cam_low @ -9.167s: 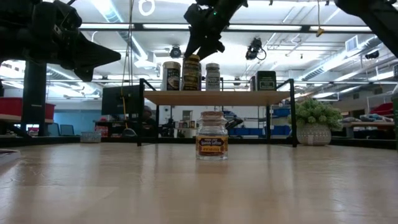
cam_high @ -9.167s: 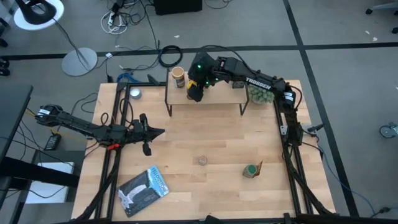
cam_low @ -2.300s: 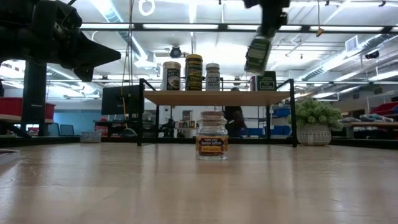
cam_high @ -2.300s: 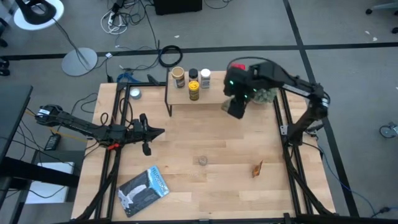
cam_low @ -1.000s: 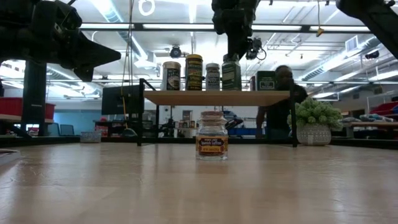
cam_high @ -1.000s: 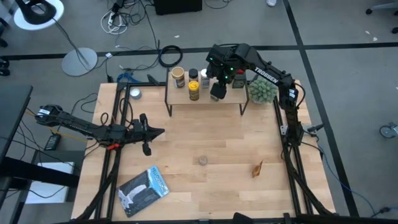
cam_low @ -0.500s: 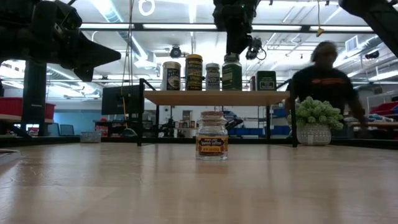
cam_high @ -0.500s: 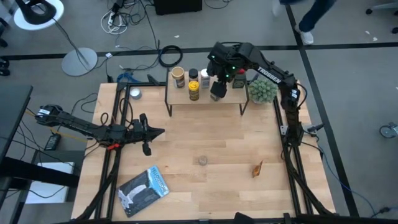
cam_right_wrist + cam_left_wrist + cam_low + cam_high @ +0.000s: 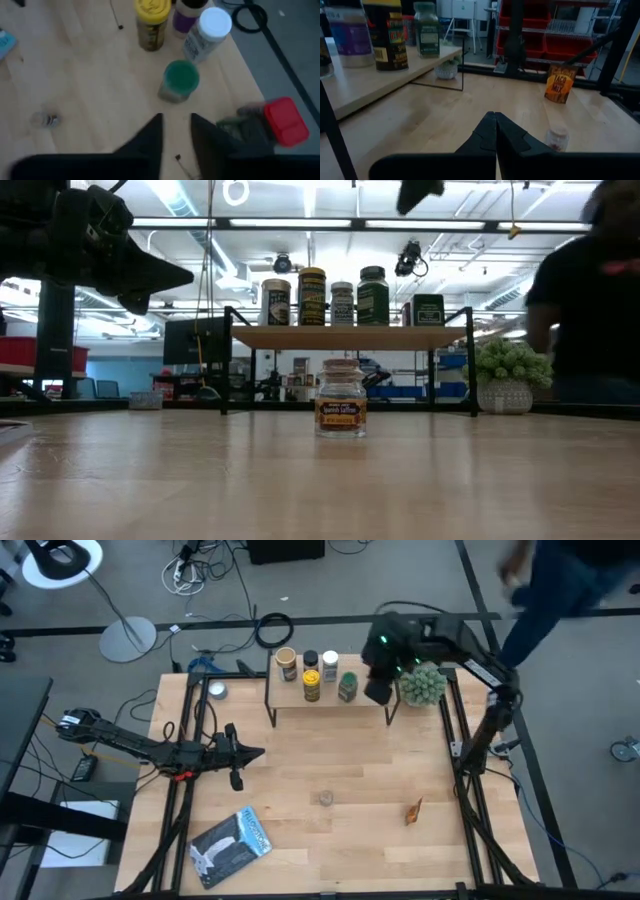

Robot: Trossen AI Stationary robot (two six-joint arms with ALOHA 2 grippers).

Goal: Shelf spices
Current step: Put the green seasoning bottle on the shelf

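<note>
The shelf (image 9: 330, 708) stands at the table's far edge; its board (image 9: 350, 337) carries tan-, yellow-, black-, white- and green-lidded jars and a red-lidded tin (image 9: 280, 120). The green-lidded jar (image 9: 347, 687) (image 9: 179, 81) stands upright on its base on the board. My right gripper (image 9: 176, 131) hangs open above the shelf's right part (image 9: 378, 690), clear of the jar. One small jar (image 9: 341, 398) (image 9: 326, 798) stands on the table's middle. My left gripper (image 9: 495, 125) waits shut over the table's left side (image 9: 240, 753).
A silver-blue pouch (image 9: 232, 845) lies near the left front corner. A taco-mix packet (image 9: 413, 810) (image 9: 558, 84) sits right of the middle. The fuzzy green plant (image 9: 420, 685) stands beside the shelf's right legs. A person (image 9: 590, 290) passes behind the table's far right.
My right gripper has let go of the green-lidded jar, risen, and drawn off toward the table's right edge. The jar stays upright on the shelf board beside the white-lidded one. A person behind the table has walked to the right.
</note>
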